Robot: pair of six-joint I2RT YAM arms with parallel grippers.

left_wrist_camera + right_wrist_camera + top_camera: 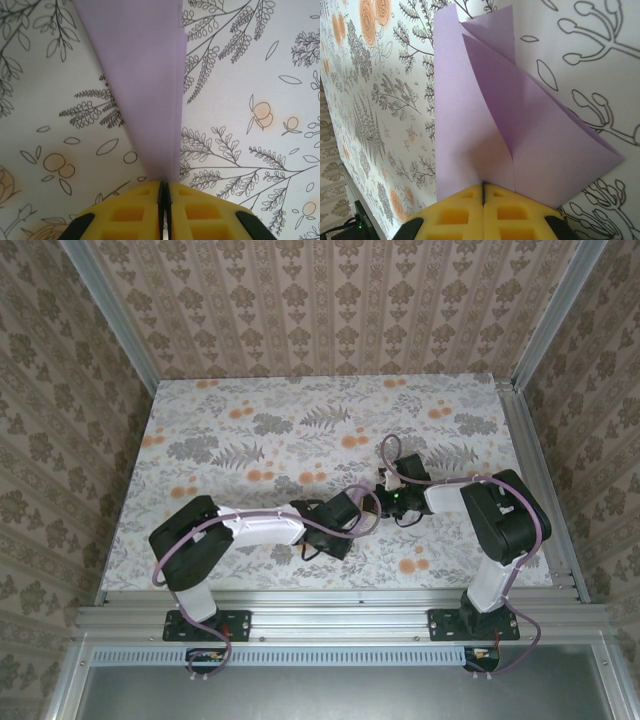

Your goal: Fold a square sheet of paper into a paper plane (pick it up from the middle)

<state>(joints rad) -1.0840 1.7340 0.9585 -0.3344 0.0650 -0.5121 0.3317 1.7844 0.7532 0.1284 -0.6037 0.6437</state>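
The square sheet of paper (485,115) is pale lilac and folded into overlapping pointed flaps, a half-made paper plane shape. In the right wrist view it rises from my right gripper (484,186), whose yellow jaws are shut on its lower edge. In the left wrist view the paper (145,75) narrows to a slim folded wedge that ends between the pads of my left gripper (165,186), still slightly open around it. From above, the left gripper (366,503) and right gripper (386,496) meet tip to tip over the table's middle right, hiding the paper.
The floral tabletop (250,430) stretches back and left of the arms. Patterned walls enclose three sides. Aluminium rails run along the near edge (330,612) and the right side (535,480).
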